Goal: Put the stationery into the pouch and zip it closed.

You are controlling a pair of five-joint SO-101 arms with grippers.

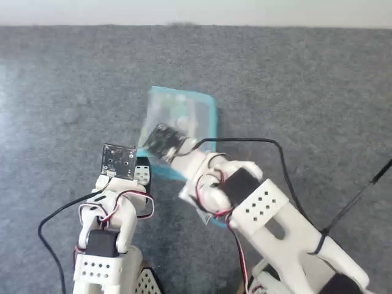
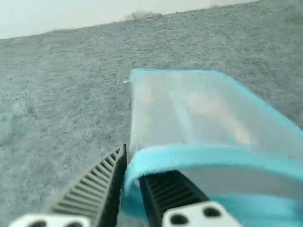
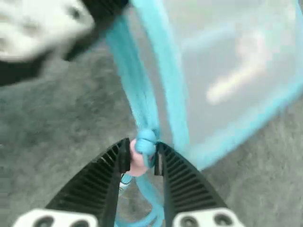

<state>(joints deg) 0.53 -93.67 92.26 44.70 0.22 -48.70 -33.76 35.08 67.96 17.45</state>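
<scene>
Grey felt-like table cover (image 1: 318, 79), with a soft translucent pouch (image 1: 184, 113) trimmed in turquoise lying near its middle, just ahead of both arms.

**Pouch.** Its far edge lies toward the wall. Its turquoise zip band (image 2: 213, 158) faces the arms and runs across from the left arm's side toward the right arm's. The long axis appears to follow this band, though the right arm hides the near end in the high view. The walls look thin and limp, so the pouch will probably be light and will sag or fold unless held taut. The stitched band is the firmest place to grip.

**Left gripper** (image 2: 131, 165). The ribbed black jaws are pinched onto the end of the zip band at the pouch's near corner, anchoring it.

**Right gripper** (image 3: 142, 146). The jaws are clamped on the small pink and turquoise zipper pull (image 3: 138, 160), with the band leading away from it toward the other gripper. The pull is small and rounded, so it could slip out under a sideways tug. A pull along the band's line seems safest.

**Stationery** (image 2: 213, 111). Pale, elongated shapes show through the wall inside the pouch, but individual items cannot be told apart. Whether the zip is fully shut cannot be told.
</scene>
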